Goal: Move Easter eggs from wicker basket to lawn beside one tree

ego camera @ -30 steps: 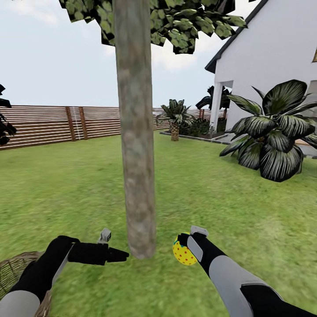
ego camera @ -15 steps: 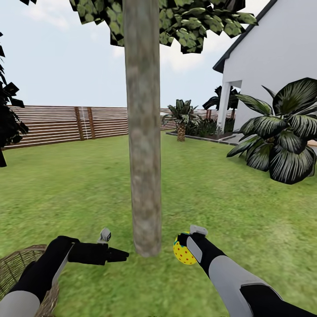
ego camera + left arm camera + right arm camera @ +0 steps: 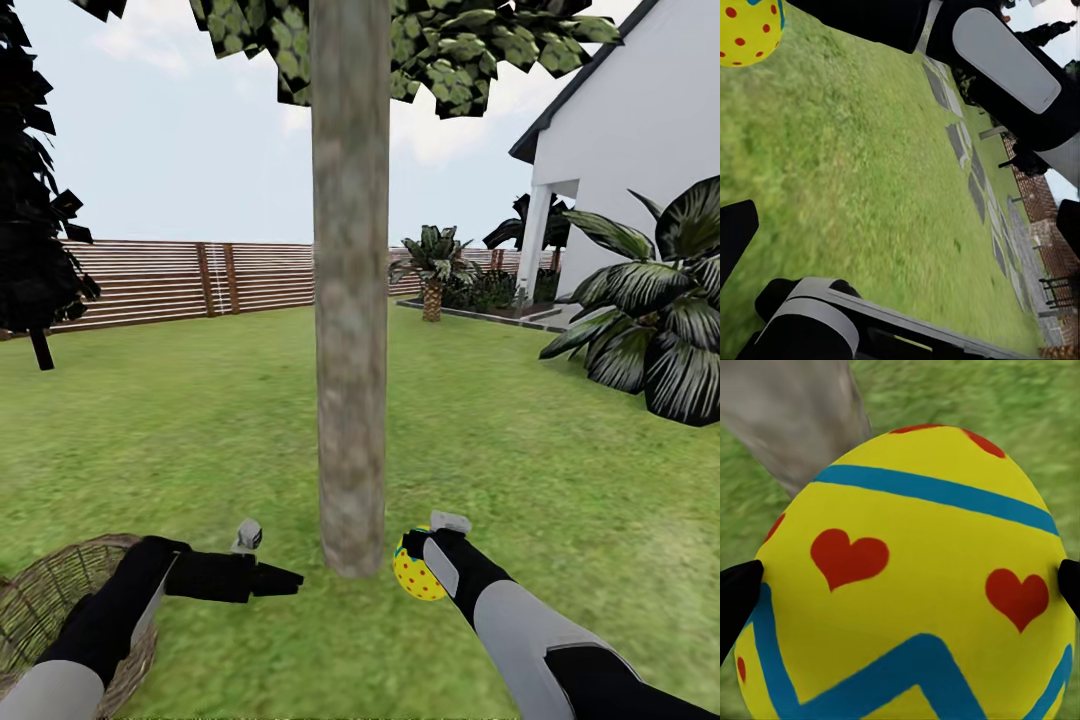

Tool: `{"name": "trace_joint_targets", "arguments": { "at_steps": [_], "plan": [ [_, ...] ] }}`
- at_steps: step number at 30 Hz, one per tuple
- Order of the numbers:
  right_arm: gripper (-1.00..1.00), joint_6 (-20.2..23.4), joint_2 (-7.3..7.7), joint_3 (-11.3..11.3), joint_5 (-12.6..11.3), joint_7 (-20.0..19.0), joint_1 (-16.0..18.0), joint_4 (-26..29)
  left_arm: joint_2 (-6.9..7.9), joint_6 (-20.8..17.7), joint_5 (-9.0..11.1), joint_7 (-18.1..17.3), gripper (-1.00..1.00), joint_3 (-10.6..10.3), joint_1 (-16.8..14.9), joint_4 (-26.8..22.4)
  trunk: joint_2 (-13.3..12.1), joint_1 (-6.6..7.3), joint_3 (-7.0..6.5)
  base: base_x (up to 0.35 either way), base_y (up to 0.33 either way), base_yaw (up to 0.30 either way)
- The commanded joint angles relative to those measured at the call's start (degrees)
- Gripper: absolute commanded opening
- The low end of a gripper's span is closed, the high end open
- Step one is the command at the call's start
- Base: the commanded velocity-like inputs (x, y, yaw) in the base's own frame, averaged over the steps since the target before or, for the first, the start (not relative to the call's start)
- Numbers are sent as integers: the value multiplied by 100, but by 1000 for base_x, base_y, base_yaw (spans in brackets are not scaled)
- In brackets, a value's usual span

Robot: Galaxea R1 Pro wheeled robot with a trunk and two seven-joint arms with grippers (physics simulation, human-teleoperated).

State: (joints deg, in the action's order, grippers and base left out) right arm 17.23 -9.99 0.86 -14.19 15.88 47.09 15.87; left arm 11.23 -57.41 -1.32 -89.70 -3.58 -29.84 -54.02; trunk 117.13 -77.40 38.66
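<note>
The tree's thick grey-brown trunk (image 3: 350, 400) rises from the lawn (image 3: 200, 430) straight ahead. My right gripper (image 3: 412, 568) is shut on a yellow Easter egg (image 3: 417, 582) with red dots, held low just right of the trunk's base. Up close the egg (image 3: 915, 585) shows blue zigzag bands and red hearts, with black fingertips (image 3: 736, 592) pressed on either side. My left gripper (image 3: 284, 578) hovers left of the trunk, open and holding nothing. The wicker basket (image 3: 55, 590) lies at the lower left, partly behind my left arm, and its inside is hidden.
A black conifer (image 3: 30, 230) stands at the far left before a slatted wooden fence (image 3: 200, 280). A white house (image 3: 640, 150), broad-leaved plants (image 3: 660, 330) and a small palm (image 3: 432, 270) lie to the right. Paving stones (image 3: 975, 172) cross the grass.
The whole view has swung left, so the trunk, house and plants sit further right and more of the basket and conifer show. My left arm has shifted slightly right; my right arm keeps its pose, egg still held.
</note>
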Motion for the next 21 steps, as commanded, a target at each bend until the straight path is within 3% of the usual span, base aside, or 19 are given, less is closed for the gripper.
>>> {"name": "trace_joint_targets", "arguments": {
  "at_steps": [1, 7, 15, 21],
  "plan": [
    [-100, 27, -1, 11, -40, 31, 2, 12, -16, -60, -15, -30, 100, -11, -4, -3, 45, -22, 25, 0, 0, 5],
    [-100, -38, -1, 11, -45, 29, 2, 12, -274, -52, -2, 72, 100, -27, 9, -1, 285, -154, 132, 0, 0, 1],
    [-100, -87, -1, 16, -49, 29, -7, 12, -291, -45, -8, 84, 100, -24, 14, 0, 606, -329, 276, 0, 0, 0],
    [-100, -88, -1, 146, -49, 29, -7, 12, -294, -44, -8, 85, 100, -26, 14, -1, 847, -461, 384, 0, 0, 0]
  ]
}}
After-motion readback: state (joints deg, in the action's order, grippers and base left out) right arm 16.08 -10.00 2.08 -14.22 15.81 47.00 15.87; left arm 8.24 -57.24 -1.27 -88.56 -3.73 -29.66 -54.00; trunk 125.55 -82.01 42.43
